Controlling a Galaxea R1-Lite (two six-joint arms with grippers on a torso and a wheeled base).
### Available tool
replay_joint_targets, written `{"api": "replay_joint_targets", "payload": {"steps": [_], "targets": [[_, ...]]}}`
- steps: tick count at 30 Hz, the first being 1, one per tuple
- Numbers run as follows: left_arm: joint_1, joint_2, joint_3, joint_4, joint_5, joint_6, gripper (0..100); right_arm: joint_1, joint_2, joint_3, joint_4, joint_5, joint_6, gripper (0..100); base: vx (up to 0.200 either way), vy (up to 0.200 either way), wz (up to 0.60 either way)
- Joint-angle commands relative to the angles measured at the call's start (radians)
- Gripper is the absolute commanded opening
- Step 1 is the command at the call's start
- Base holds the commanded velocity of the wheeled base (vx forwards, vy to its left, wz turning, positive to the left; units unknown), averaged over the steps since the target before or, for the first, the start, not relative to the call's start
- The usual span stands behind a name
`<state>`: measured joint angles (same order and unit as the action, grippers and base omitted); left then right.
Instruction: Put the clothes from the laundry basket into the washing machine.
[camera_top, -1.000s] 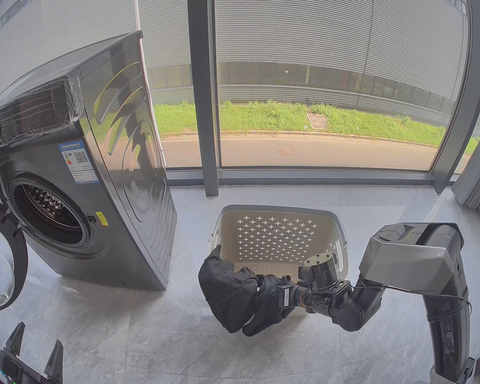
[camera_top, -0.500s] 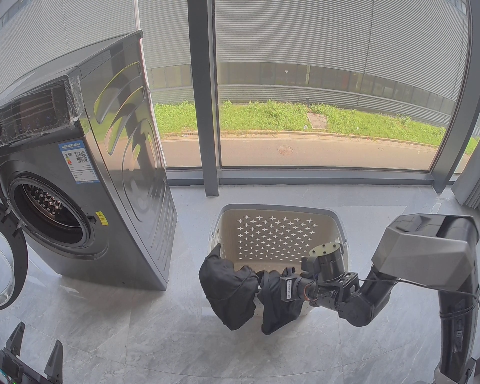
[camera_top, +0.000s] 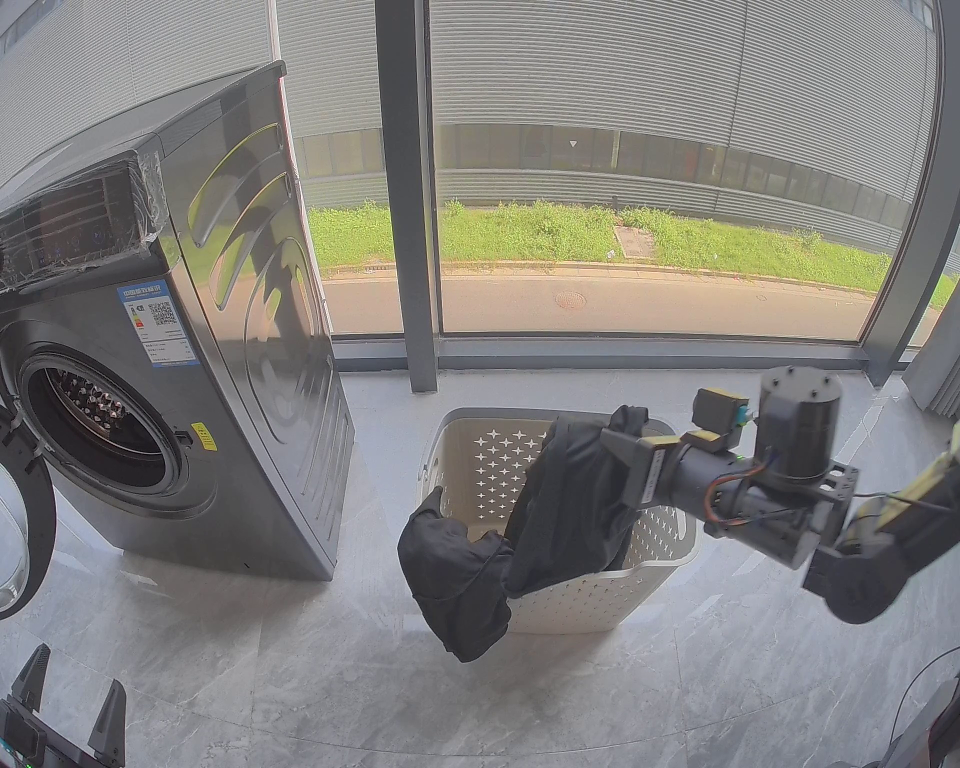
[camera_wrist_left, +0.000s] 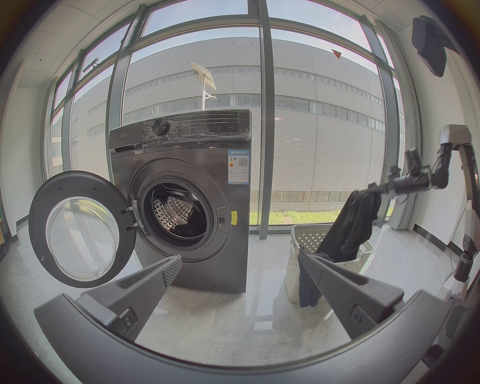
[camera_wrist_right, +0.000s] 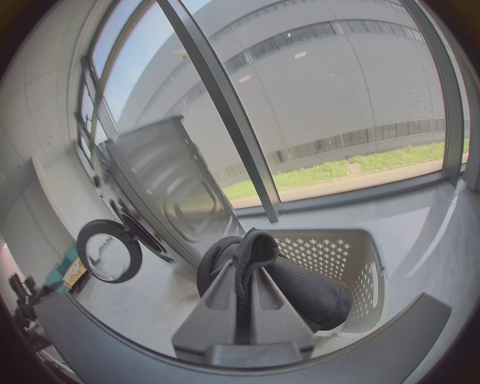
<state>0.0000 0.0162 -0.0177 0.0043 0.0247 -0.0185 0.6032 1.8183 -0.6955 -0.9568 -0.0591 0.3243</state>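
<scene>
Your right gripper (camera_wrist_right: 246, 280) is shut tight on a fold of the black cloth (camera_top: 570, 500), which sticks up between the two fingers. A second ago that gripper was low down at the near edge of the basket (camera_top: 668, 556), with the cloth all bunched up beside it. Now the arm has gone up and back to your right, and the cloth is pulled out long. It hangs from the gripper, runs down across the basket, and its bottom end is still inside; a separate black cloth flops over the near left corner and droops toward the floor (camera_top: 300, 680) (I can't tell if it touches). So the cloth is coming out, but it is not free of the basket yet. I think it needs to go higher before you swing it over. The washing machine (camera_top: 200, 300) stands well off to your left with its round door (camera_wrist_left: 80, 230) open wide and the hole (camera_top: 100, 425) dark. Your left gripper (camera_wrist_left: 240, 260) sits low, fingers spread wide, holding nothing.
</scene>
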Motion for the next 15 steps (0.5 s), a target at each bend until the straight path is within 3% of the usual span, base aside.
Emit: {"api": "replay_joint_targets", "payload": {"steps": [1, 5, 9, 15], "targets": [[0.000, -0.016, 0.018, 0.000, 0.000, -0.001, 100, 0.061, -0.439, 0.162, 0.007, 0.033, -0.007, 0, 0.000, 0.000, 0.00], [0.000, -0.016, 0.018, 0.000, 0.000, -0.001, 100, 0.064, -0.557, 0.177, 0.033, 0.067, -0.019, 0, 0.000, 0.000, 0.00], [0.000, -0.016, 0.018, 0.002, -0.002, -0.006, 100, 0.063, -0.633, 0.160, 0.075, 0.107, -0.057, 0, -0.200, 0.000, 0.00], [0.000, -0.016, 0.016, 0.000, -0.002, -0.004, 100, 0.063, -0.674, 0.163, 0.086, 0.142, -0.063, 0, -0.167, 0.000, 0.00]]}}
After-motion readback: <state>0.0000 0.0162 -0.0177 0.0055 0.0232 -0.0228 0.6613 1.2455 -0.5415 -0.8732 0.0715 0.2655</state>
